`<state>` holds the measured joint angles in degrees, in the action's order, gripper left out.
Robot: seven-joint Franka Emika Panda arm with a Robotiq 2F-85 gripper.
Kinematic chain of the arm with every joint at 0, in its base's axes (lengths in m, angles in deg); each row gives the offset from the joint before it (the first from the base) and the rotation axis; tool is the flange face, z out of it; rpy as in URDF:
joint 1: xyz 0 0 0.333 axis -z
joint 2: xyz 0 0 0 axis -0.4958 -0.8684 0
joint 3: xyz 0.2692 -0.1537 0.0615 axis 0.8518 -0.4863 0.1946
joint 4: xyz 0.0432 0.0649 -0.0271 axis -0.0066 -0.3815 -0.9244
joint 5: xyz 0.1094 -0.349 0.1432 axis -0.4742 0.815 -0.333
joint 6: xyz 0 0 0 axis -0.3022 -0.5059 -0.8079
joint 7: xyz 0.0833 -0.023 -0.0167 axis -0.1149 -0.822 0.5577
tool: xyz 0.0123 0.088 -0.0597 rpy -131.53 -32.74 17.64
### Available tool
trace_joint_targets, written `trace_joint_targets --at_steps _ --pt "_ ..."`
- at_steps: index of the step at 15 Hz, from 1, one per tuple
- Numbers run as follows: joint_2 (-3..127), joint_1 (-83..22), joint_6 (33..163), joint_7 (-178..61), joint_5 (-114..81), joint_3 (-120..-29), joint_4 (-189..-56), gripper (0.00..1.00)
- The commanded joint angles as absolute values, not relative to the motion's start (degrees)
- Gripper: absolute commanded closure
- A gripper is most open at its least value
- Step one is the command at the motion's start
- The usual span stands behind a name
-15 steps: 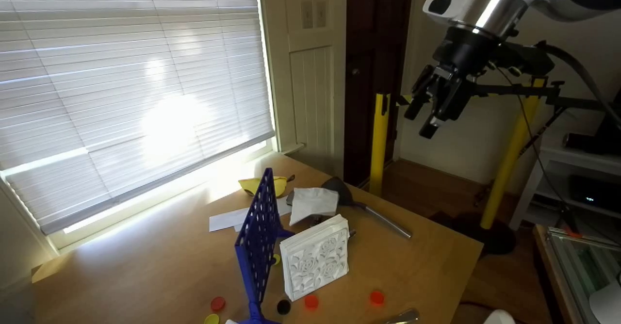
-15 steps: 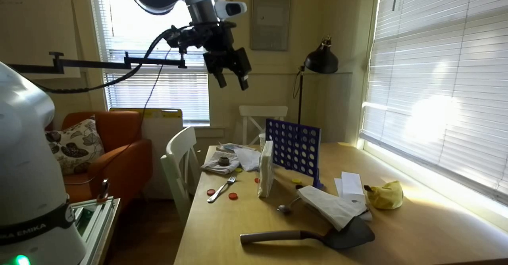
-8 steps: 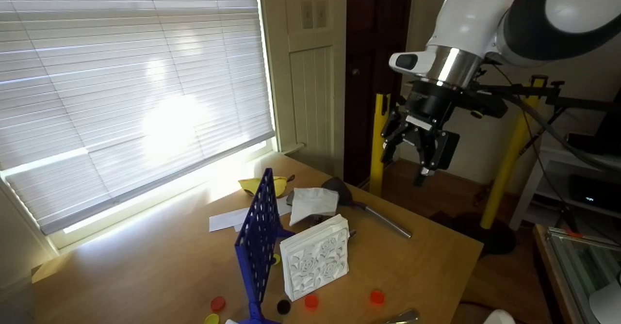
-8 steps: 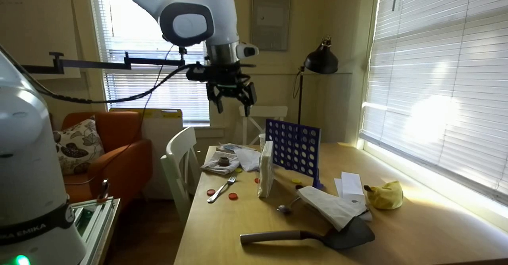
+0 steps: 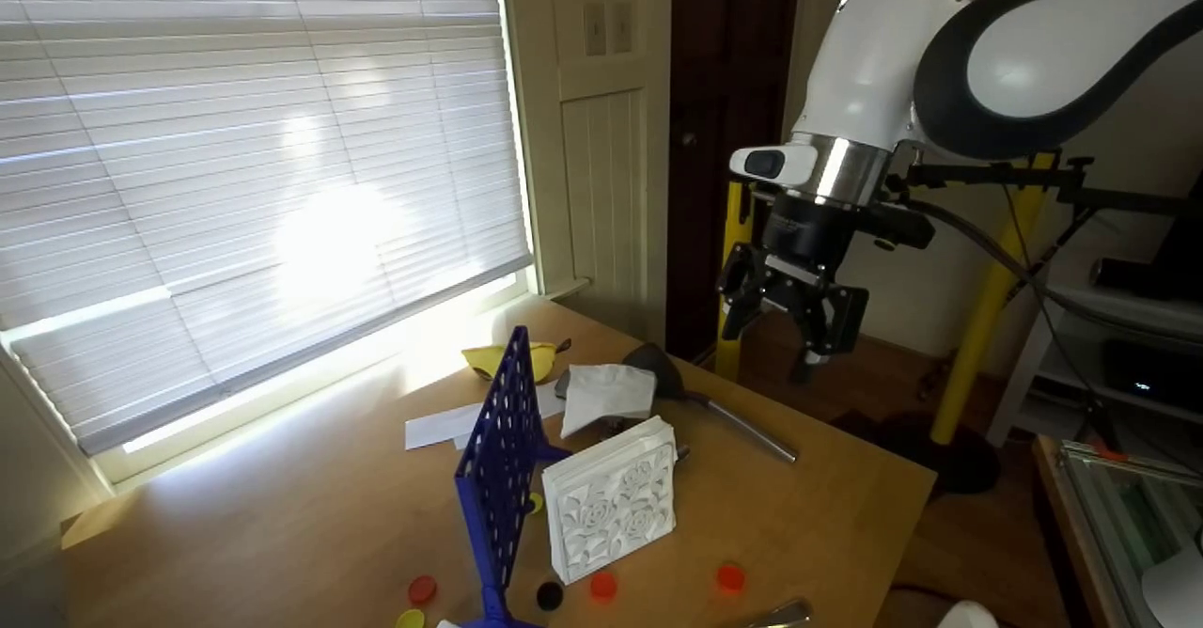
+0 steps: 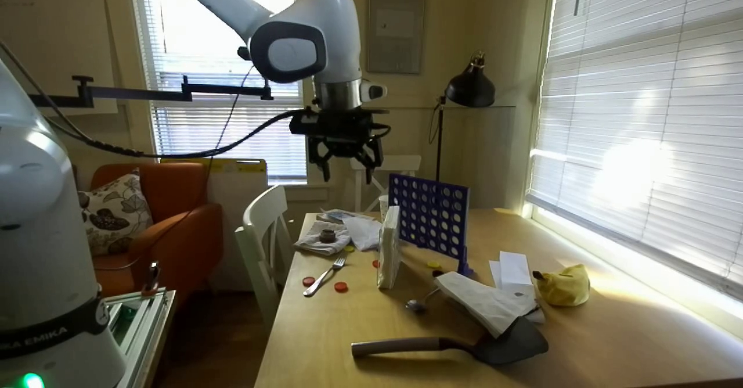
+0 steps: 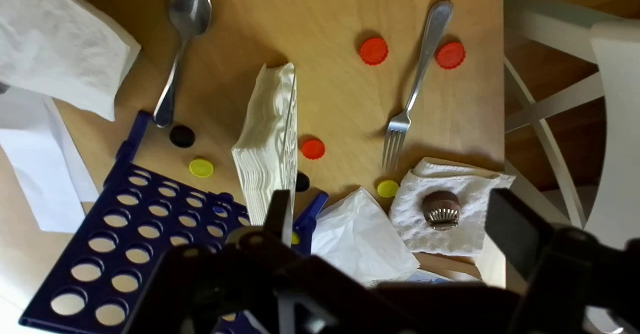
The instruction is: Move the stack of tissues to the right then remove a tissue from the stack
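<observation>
"Stack of tissues point(image 6: 389, 248), pincer point(image 6: 347, 179): where are they?"

"In an exterior view, the white stack stands on its narrow edge near the middle of the frame, on the table point(image 6: 325, 324), just beside a blue game board point(image 6: 429, 216). The pincer hangs higher, at upper centre, released: its fingers point(image 7: 517, 229) are spread, with nothing between them."

"What could go wrong?"

"Toppling, I'd judge: a push high on so thin a footing could tip it into the board. In the wrist view, one finger point(image 7: 277, 214) covers the stack's lower end, so a straight descent might jab the sheets point(image 7: 262, 174) rather than straddle them. A red disc point(image 7: 313, 149) just beside the stack, at the centre, may snag a slide. Later, tugging one soft sheet could drag several."

"Any containers?"

"What looks like a white cup point(image 6: 383, 203), mid-frame in an exterior view, partly hidden behind the stack; its contents can't be seen. No discs sit in the board's slots. At lower right of the wrist view, a folded cloth point(image 7: 470, 194) bears a small brown knob point(image 7: 441, 209)."
</observation>
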<state>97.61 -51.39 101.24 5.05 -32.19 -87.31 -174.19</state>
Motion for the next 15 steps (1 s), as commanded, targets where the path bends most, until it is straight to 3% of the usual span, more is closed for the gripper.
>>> trace_joint_targets --at_steps 1,8,15 --pt "93.2 -50.1 108.2 17.2 -38.7 -84.4 -175.3 0.0" --pt "77.1 -45.5 122.9 16.0 -44.9 -76.6 -168.4 0.0" --pt "66.3 -35.5 117.1 12.9 -47.3 -65.8 -157.0 0.0"
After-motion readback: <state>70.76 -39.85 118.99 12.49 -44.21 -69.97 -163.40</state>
